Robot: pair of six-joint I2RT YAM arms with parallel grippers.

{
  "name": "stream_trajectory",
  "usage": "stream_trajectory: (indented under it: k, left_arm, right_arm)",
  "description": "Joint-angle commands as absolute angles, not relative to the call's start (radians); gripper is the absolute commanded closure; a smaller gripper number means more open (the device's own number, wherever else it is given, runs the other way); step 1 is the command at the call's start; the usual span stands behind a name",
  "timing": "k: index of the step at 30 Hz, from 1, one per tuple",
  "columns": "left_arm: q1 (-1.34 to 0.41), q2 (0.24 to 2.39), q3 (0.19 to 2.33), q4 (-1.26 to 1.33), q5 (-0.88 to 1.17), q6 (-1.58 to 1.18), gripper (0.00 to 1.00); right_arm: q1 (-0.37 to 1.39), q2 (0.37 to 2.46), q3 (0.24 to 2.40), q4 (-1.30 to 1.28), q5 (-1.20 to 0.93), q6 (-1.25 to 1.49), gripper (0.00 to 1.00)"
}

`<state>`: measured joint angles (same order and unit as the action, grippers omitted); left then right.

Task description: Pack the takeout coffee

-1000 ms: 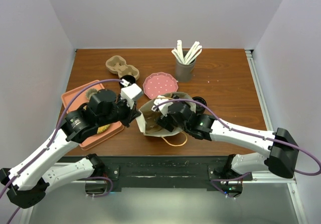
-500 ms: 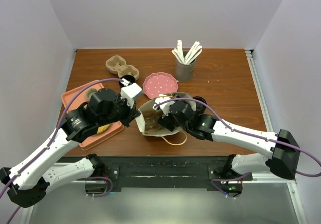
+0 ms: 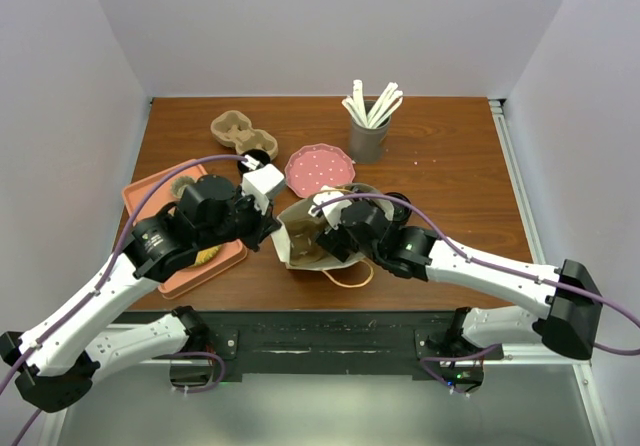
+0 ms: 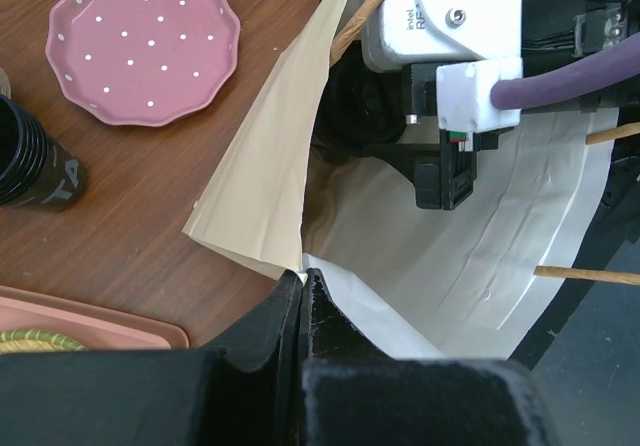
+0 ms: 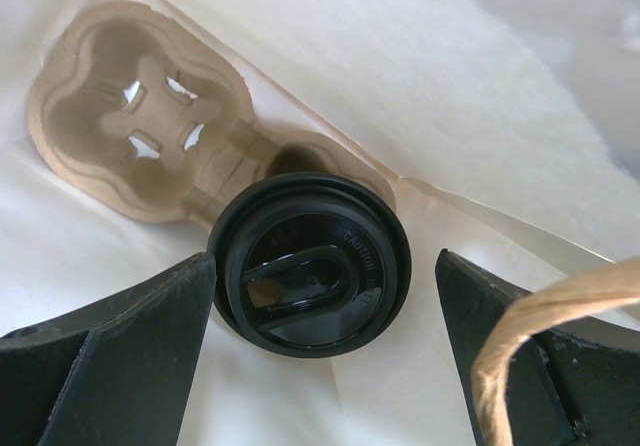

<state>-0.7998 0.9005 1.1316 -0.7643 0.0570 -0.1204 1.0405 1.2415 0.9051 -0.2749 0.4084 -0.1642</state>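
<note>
Two jobs: your left end effector (image 4: pixel 303 286), fully closed, pinches the paper bag (image 4: pixel 260 166) rim so the mouth gapes. Inside, right end effector (image 5: pixel 322 264), jaws wide & empty, straddles the coffee cup (image 5: pixel 300 301) seated in its cup carrier (image 5: pixel 110 106).

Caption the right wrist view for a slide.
Right end effector open, fingers flanking the lidded cup in the carrier inside the bag.

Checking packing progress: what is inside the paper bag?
A pulp cup carrier lies in the paper bag, a black-lidded coffee cup in one slot, the other slot empty. The open right gripper flanks the lid, which hides the cup's body.
</note>
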Motion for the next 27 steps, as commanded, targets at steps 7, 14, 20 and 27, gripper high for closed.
stream_trajectory:
  k: [7,14,20,27]
  left_arm:
    - [-0.799,0.907,1.178,-0.761,0.028,-0.136,1.00]
    - [-0.799,0.911,1.184,-0.759,0.032,-0.146,1.00]
    - [-0.799,0.910,1.186,-0.764,0.040,-0.149,1.00]
    - [-0.799,0.910,1.189,-0.775,0.046,-0.155,1.00]
  right_arm:
    - [1.035,1.177,0.948,-0.296,0.456,-0.121,0.06]
    - [1.035,1.152,0.953,-0.302,0.465,-0.115,0.07]
    - [1.035,1.141,0.956,-0.299,0.474,-0.106,0.07]
    - [1.037,1.126,0.956,-0.308,0.466,-0.095,0.18]
